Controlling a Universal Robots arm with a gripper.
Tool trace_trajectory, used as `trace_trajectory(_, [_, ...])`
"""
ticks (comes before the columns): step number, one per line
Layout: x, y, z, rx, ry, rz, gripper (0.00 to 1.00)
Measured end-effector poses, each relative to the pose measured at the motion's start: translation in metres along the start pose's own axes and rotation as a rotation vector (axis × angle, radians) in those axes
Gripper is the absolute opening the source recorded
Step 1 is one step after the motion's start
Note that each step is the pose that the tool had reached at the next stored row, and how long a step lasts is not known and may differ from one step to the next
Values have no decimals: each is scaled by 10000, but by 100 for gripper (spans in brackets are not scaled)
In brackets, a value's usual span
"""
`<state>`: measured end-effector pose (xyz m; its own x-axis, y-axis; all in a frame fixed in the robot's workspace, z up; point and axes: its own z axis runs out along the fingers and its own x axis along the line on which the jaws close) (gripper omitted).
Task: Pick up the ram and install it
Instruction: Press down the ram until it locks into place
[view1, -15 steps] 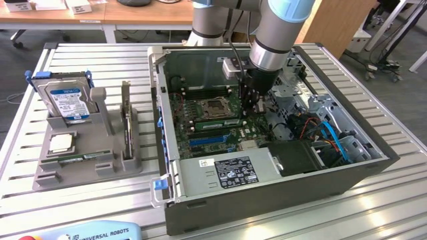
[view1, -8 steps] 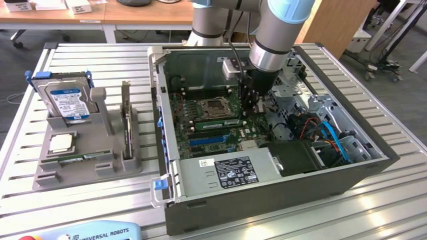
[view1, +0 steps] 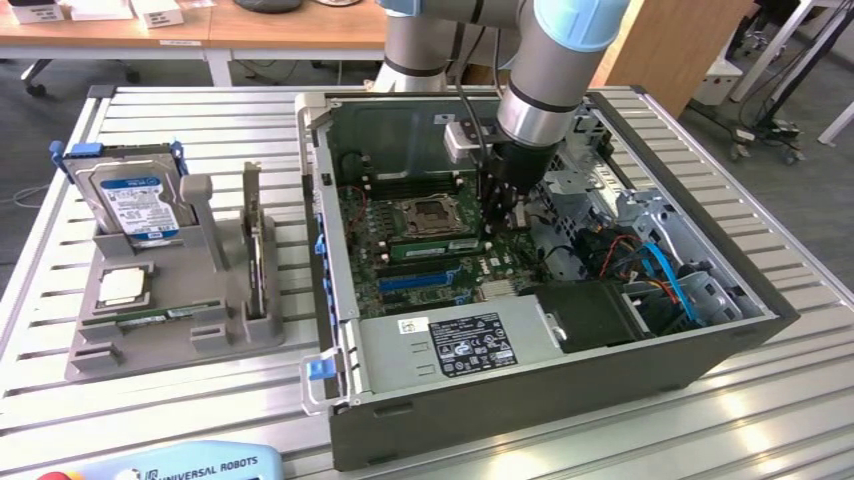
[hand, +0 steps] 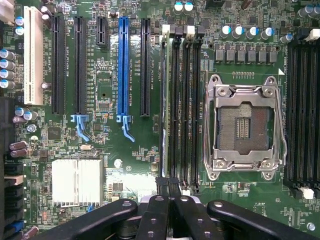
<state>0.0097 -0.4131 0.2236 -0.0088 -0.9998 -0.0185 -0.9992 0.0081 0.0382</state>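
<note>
My end effector (hand: 169, 192) was clenched, its fingers (hand: 162, 187) pressed together over the memory slots (hand: 180, 105) just beside the empty processor socket (hand: 245, 127) on the motherboard (hand: 110, 80). A ram (hand: 164, 100) stood on edge in the slot farthest from that socket, directly beneath my closed tips, which I judged were bearing down on its upper edge to seat it rather than gripping it. In the exterior view my arm (view1: 561, 70) reached straight down into the open computer case (view1: 534, 390) so the push ran down into the slot. Another ram (view1: 150, 317) lay in the grey holder (view1: 174, 335), well apart from the case, on the tabletop (view1: 747, 420).
</note>
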Motion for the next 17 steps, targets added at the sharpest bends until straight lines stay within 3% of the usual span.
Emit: trace_trajectory(17, [0,-1,13,2,0,-1,10])
